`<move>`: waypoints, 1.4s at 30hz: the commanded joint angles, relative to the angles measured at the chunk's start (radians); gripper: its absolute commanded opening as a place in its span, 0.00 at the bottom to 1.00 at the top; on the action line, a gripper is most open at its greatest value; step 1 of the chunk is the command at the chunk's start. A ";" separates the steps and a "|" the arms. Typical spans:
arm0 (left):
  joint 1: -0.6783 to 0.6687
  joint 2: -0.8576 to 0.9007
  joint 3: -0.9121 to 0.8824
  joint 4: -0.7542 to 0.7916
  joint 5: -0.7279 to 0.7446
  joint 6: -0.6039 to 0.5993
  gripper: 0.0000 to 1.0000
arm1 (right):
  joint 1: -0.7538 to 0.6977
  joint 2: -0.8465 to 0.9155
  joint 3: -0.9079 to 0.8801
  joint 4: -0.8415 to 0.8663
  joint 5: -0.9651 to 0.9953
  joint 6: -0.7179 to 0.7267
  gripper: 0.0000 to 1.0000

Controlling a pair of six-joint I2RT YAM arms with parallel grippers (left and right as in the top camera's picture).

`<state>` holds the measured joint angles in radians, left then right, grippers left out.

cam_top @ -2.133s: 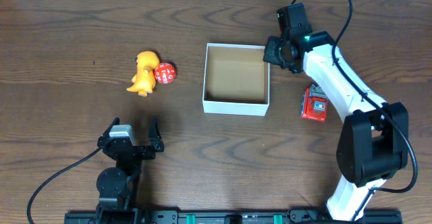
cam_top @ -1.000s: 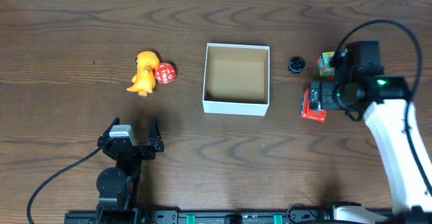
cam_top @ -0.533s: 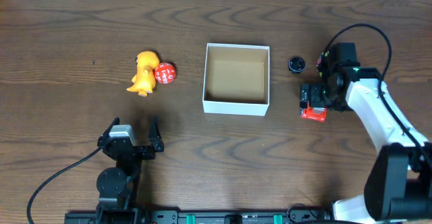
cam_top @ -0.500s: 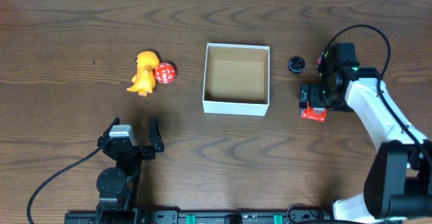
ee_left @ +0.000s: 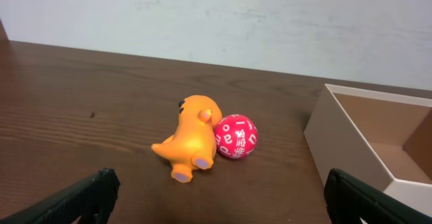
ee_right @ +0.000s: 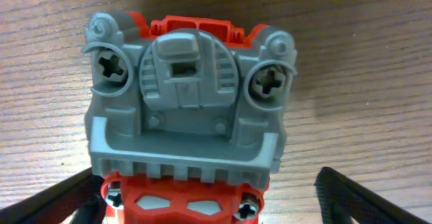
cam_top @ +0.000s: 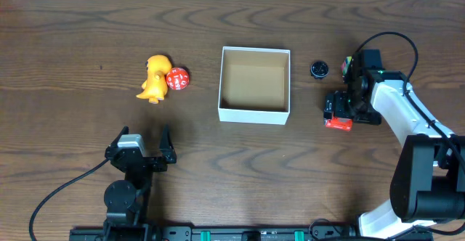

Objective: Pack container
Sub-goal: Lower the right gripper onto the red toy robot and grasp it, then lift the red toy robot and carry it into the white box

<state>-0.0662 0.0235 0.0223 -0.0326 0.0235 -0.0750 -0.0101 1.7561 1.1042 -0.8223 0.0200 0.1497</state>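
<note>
container: we had the white box (cam_top: 253, 114) sitting mid-table, open side up, brown floor showing.
right gripper: there it hung (cam_top: 349, 104), low over the red-and-grey toy (ee_right: 185, 109), jaws spread wide. One finger stood on each side of the toy, and we saw table (cam_top: 65, 45) only between the right finger and it.
red-and-grey toy: it lay just right of the container, apart from its wall. Its grey face with two cross-head screws was turned up.
left gripper: it was down by the near edge (cam_top: 143, 141), left of the container, jaws at full spread.
orange figure: it (cam_top: 154, 78) lay well left of the container, with the red ball (cam_top: 177, 79) touching it.
black round piece: it (cam_top: 318, 69) sat near the container's far right corner, apart from it.
</note>
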 commanded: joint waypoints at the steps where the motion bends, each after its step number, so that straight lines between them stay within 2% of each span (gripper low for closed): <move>1: 0.005 0.000 -0.018 -0.038 -0.009 -0.001 0.98 | -0.011 0.004 -0.002 -0.003 0.005 0.011 0.87; 7: 0.005 0.000 -0.018 -0.038 -0.009 -0.001 0.98 | -0.011 0.004 -0.002 -0.007 0.005 0.011 0.59; 12: 0.005 0.000 -0.018 -0.038 -0.009 -0.001 0.98 | -0.011 0.003 0.010 -0.010 0.005 0.011 0.44; 17: 0.005 0.000 -0.018 -0.038 -0.009 -0.001 0.98 | -0.009 0.000 0.074 -0.068 0.005 0.011 0.35; 29: 0.005 0.000 -0.018 -0.038 -0.009 -0.001 0.98 | 0.030 -0.033 0.368 -0.281 -0.064 0.025 0.33; 37: 0.005 0.000 -0.018 -0.038 -0.009 -0.001 0.98 | 0.163 -0.071 0.547 -0.334 -0.149 0.096 0.33; 42: 0.005 0.000 -0.018 -0.038 -0.009 -0.001 0.98 | 0.278 -0.079 0.610 -0.322 -0.163 0.193 0.32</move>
<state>-0.0662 0.0235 0.0219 -0.0326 0.0235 -0.0750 0.2111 1.7077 1.6722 -1.1526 -0.1085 0.2596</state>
